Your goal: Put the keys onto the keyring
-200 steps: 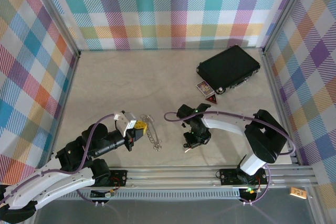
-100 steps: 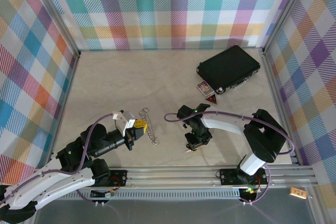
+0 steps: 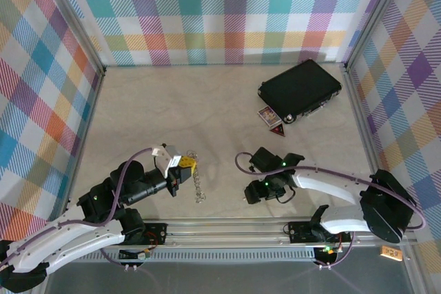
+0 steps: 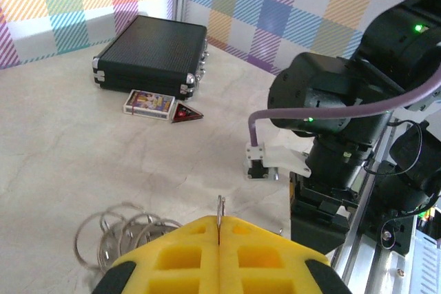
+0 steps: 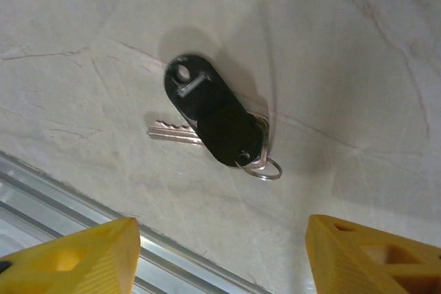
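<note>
the task looks barely begun: nothing in these views shows the key joined to the keyring (image 3: 198, 187).

left of the middle, close to the near edge of the tabletop (image 3: 172, 101), the left gripper (image 3: 180, 172) is closed. its yellow pads (image 4: 172, 259) press together on a thin metal piece of the keyring, and the rest of the chain hangs in loose loops from them.

right of the middle, also close to the near edge, the right gripper (image 3: 251, 193) hangs over the key (image 5: 210, 118) with its jaws spread wide and nothing between them. the key lies flat on the tabletop with its black head up, its short silver blade poking out to 1 side and a small ring at the other end, touching neither yellow fingertip (image 5: 83, 259).

by my reading, 3 things are left: pick the key up, bring it across to the held chain, and thread it on.

the tabletop is pale beige with faint marble-like veins. bright plaid cloth walls (image 3: 227, 12) close it in on the left, far and right sides, and an aluminium rail (image 3: 227, 225) runs along the near edge. toward the far right corner sits a black case (image 3: 300, 89), with a small card box (image 3: 269, 116) and a red triangular piece (image 3: 275, 129) just beside it.
</note>
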Tool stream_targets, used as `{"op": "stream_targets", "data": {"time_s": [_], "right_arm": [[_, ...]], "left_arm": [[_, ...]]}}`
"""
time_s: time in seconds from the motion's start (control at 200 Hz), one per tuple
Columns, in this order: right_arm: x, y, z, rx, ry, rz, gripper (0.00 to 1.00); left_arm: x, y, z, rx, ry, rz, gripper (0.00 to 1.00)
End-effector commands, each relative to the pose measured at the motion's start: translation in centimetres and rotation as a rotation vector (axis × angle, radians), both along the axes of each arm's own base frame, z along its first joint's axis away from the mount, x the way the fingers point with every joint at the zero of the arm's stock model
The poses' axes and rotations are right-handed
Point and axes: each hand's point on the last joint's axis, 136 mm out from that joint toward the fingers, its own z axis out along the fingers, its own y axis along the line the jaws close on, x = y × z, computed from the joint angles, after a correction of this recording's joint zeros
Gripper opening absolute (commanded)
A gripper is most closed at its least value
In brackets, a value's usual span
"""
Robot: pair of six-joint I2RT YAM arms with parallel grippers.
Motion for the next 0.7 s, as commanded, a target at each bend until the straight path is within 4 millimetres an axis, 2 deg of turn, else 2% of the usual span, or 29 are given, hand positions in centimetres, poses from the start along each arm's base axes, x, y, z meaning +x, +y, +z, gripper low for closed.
{"op": "stream_targets", "data": {"time_s": [0.0,0.215,0.415,0.695], "right_arm": [[0.9,1.2,0.7,0.126,-0.032,-0.069,0.66],[1.7,1.4,0.5,0.29,-0.093,-0.139,0.67],[1.4,1.0,-0.6,0.309,-0.095,-0.152,0.65],[0.8,2.0,-0.6,0.348,-0.052,-0.089,0.59]], "left_arm": [[-0.3,-0.7,1.5,-0.061,-0.025,-0.032,0.0],[-0.3,-1.3,1.4,-0.069,-0.015,-0.051,0.0],[-0.3,-1.9,1.7,-0.072,-0.012,-0.071,0.0],[-0.2,-2.0,1.5,-0.071,-0.01,-0.067,0.0]]}}
